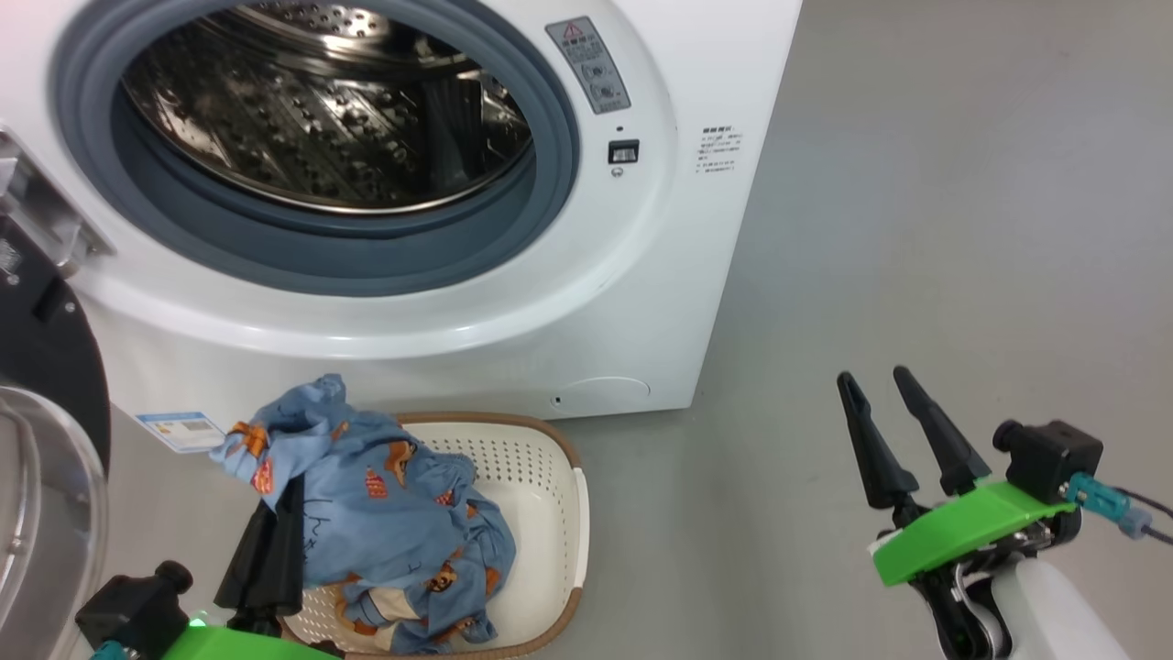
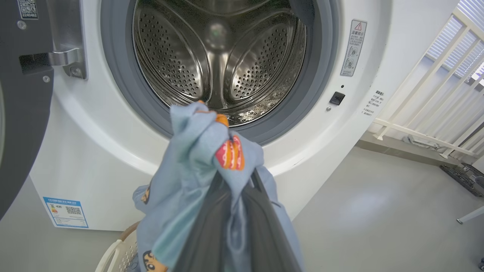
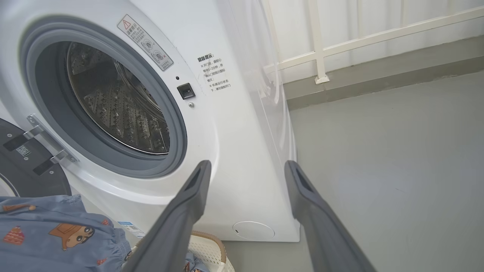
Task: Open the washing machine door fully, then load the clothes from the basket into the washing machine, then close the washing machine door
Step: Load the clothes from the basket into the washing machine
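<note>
Washing machine [image 1: 641,302] stood on the grey floor [image 1: 916,229], with the washing machine door [image 1: 50,367] swung open at 9 o'clock of the drum mouth in the head view. Steel drum [image 1: 321,119] and grey-blue seal [image 1: 367,261] were fully exposed. Basket [image 1: 550,477] sat on the floor at 6 o'clock of the opening, just beside the machine's front. Clothes [image 1: 394,495], light blue with orange-brown print, lay heaped in the basket, one bunch raised above its rim at the 10 o'clock corner. Left gripper [image 1: 275,541] was at 7 o'clock of the head view, its fingers drawn together and clamped on that raised bunch. In the left wrist view the cloth draped over the fingertips, in front of the lower seal. Right gripper [image 1: 875,385] hung at 4 o'clock over the floor, well apart from the basket, its fingers spread apart. Blue sticker [image 1: 180,431] was on the machine's front at 9 o'clock of the basket.
</note>
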